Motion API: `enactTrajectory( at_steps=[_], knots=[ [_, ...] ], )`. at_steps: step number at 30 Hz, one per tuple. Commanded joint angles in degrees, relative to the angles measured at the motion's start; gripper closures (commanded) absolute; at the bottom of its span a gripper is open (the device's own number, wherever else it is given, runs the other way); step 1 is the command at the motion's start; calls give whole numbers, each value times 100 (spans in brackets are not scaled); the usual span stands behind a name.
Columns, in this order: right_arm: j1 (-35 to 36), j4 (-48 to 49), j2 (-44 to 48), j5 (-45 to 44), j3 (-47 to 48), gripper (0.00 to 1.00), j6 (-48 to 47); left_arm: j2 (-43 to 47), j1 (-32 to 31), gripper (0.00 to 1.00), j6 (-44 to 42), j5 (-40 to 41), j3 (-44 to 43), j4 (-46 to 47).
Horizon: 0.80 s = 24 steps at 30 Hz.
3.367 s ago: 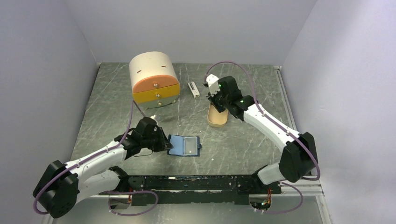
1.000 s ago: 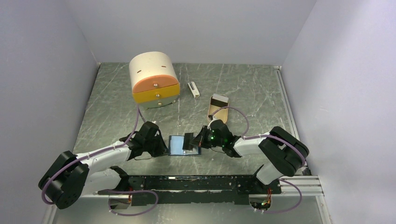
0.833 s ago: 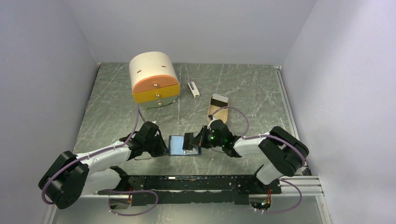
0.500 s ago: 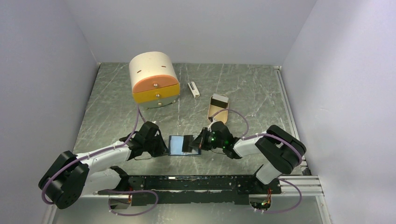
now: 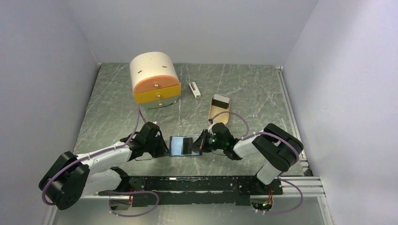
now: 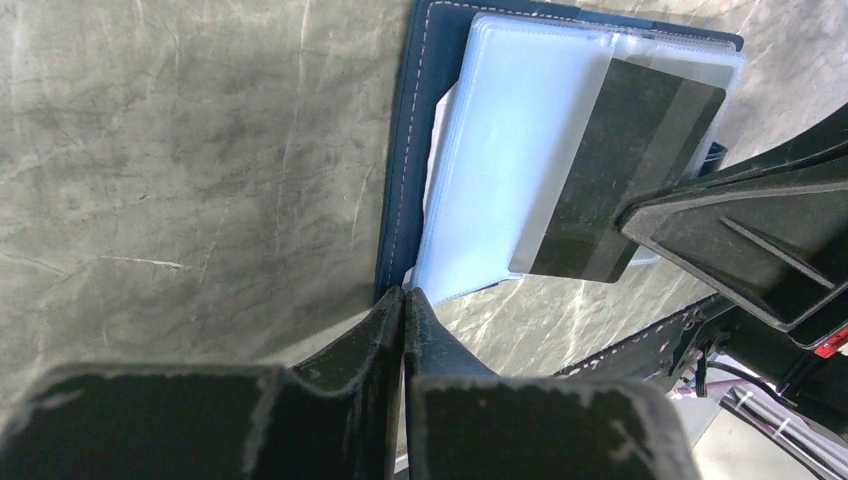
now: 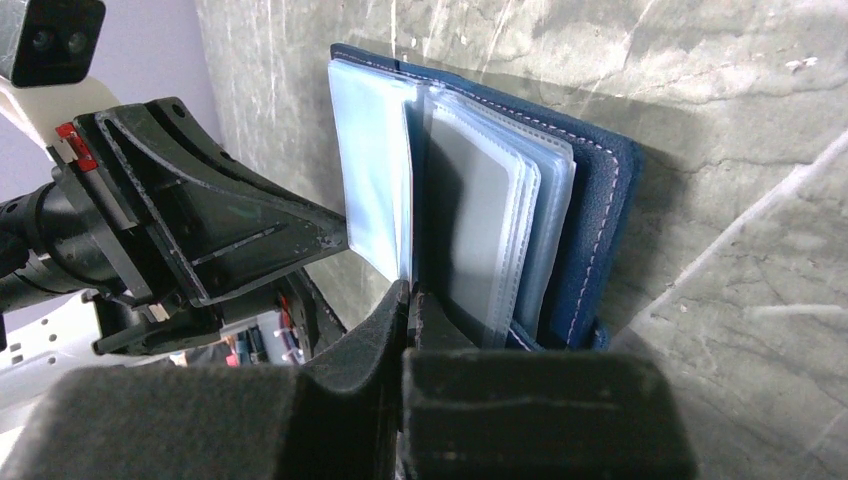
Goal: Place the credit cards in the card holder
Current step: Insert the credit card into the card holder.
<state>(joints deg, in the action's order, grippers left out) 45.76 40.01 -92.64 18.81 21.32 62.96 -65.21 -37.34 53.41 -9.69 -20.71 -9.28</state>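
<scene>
Now the navy card holder (image 5: 178,146) lies open on the table (image 5: 248,93), at the 6 o'clock side near the arm bases. The left gripper (image 5: 165,146) is at the holder's 9 o'clock edge. Its fingers are pressed together on the navy cover and hold it flat. The right gripper (image 5: 201,143) is at the 3 o'clock side, pinched tight on one credit card (image 6: 625,170), which looks dark on the side we see. The front end of the card sits partly under a clear sleeve (image 6: 510,160), and the rest sticks out. A tan tin (image 5: 219,108) stands at 1 o'clock from the holder, well apart.

I think the card is light, thin, stiff and smooth, so it can slip or twist in the fingers. It is best held by its back long edge and pushed straight in. The sleeves look soft and floppy and may bend or bunch up. The holder is light too, so it may slide unless it is held down.
</scene>
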Motion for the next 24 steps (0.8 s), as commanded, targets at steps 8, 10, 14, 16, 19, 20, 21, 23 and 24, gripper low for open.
enactTrajectory(
  at_steps=[8, 10, 14, 16, 19, 20, 21, 23, 24],
  knots=[
    [120, -159, -493, 170, 408, 99, -308, -95, -33, 91, -5, -47, 0, 31],
    [136, -315, -549, 159, 531, 97, -453, -97, -35, 91, -4, -50, -3, 26],
    [137, -505, -557, 41, 613, 89, -571, -97, -36, 91, -6, -49, -3, 23],
    [137, -632, -525, 5, 622, 84, -622, -89, -30, 91, -6, -45, -10, 7],
    [136, -1089, -329, -210, 649, 77, -800, -75, -34, 91, -16, -33, -16, -12],
    [140, -1287, -205, -304, 670, 75, -875, -72, -36, 91, -10, -37, -7, -17],
    [140, -1490, -109, -398, 697, 73, -971, -63, -36, 91, -6, -41, -4, -16],
    [139, -1818, 69, -574, 752, 71, -1118, -54, -34, 91, -17, -40, 4, -17],
    [136, -1937, 142, -646, 790, 70, -1164, -50, -36, 91, -15, -41, 4, -15]
  ],
)
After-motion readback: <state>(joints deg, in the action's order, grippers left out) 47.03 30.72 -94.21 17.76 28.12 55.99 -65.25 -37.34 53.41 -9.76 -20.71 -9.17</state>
